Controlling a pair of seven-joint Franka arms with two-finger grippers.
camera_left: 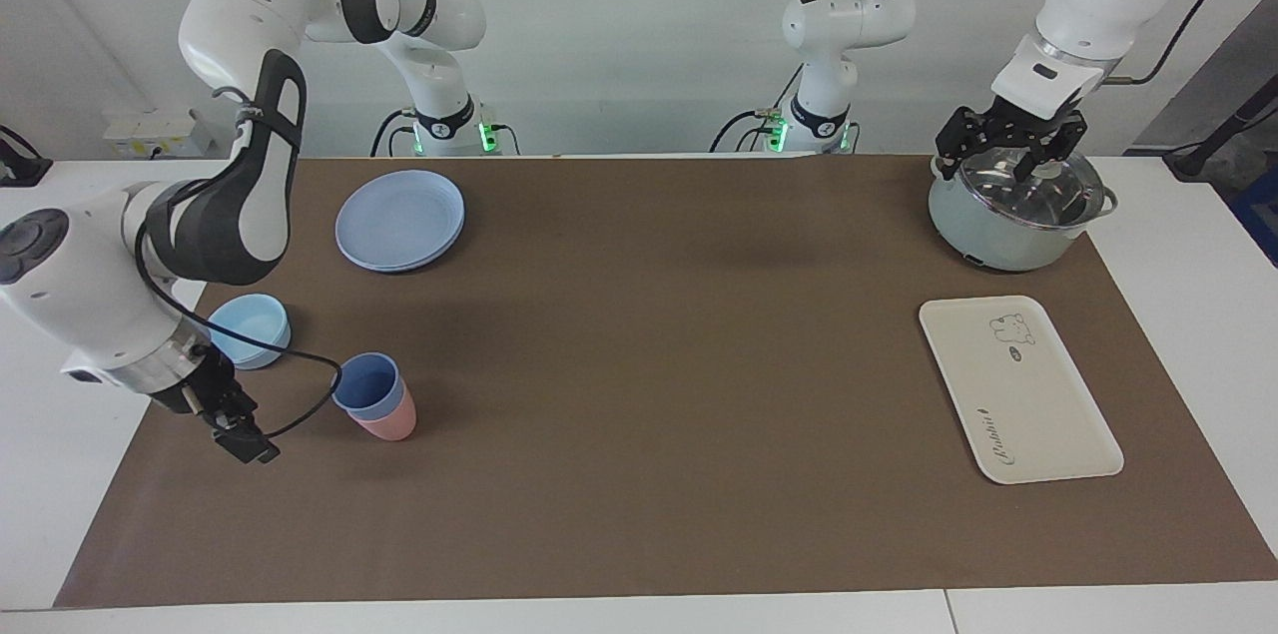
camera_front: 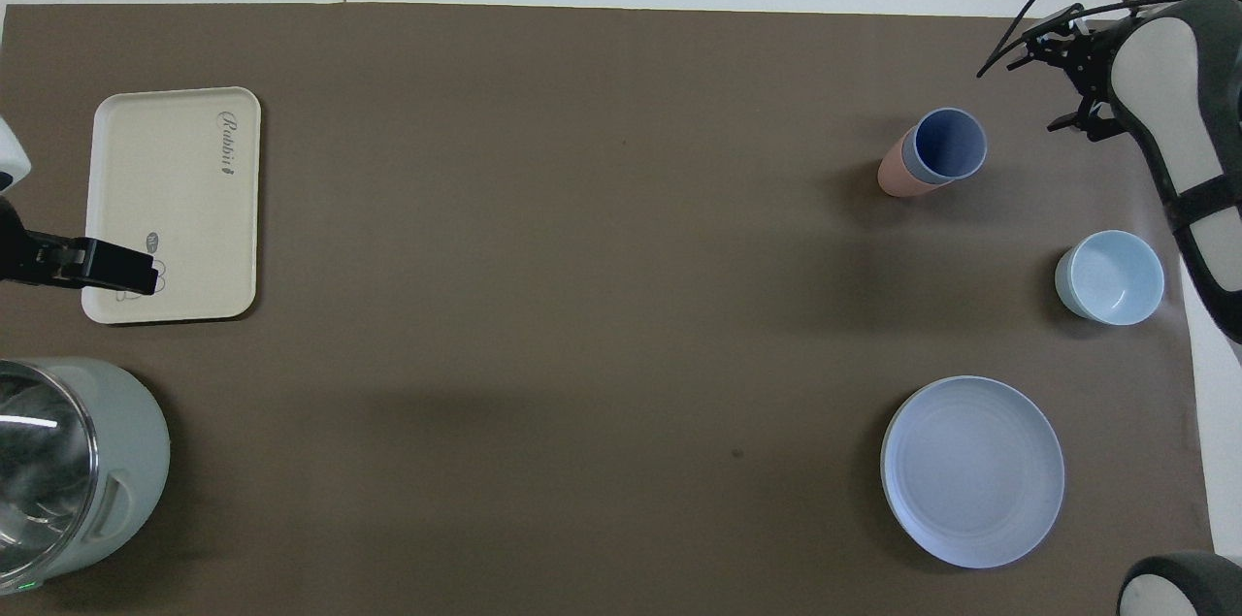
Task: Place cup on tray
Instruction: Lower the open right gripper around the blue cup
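Observation:
The periwinkle-blue cup (camera_left: 367, 382) (camera_front: 949, 143) stands upright, nested inside a salmon-pink cup (camera_left: 385, 427) (camera_front: 891, 176), on the brown mat toward the right arm's end. My right gripper (camera_left: 245, 439) (camera_front: 1056, 82) hangs low over the mat beside the stacked cups, apart from them, open and holding nothing. The cream tray (camera_left: 1038, 414) (camera_front: 175, 160) with the bear drawing lies bare at the left arm's end. My left gripper (camera_left: 998, 163) waits open high over the tray's edge; in the overhead view one of its fingers (camera_front: 116, 272) overlaps the tray's corner.
A light-blue bowl (camera_left: 250, 329) (camera_front: 1111, 276) sits close to the right arm, nearer the robots than the cups. A round blue plate (camera_left: 399, 218) (camera_front: 972, 470) lies nearer still. The pale green pot (camera_left: 998, 225) (camera_front: 68, 470) stands beside the tray, nearer the robots.

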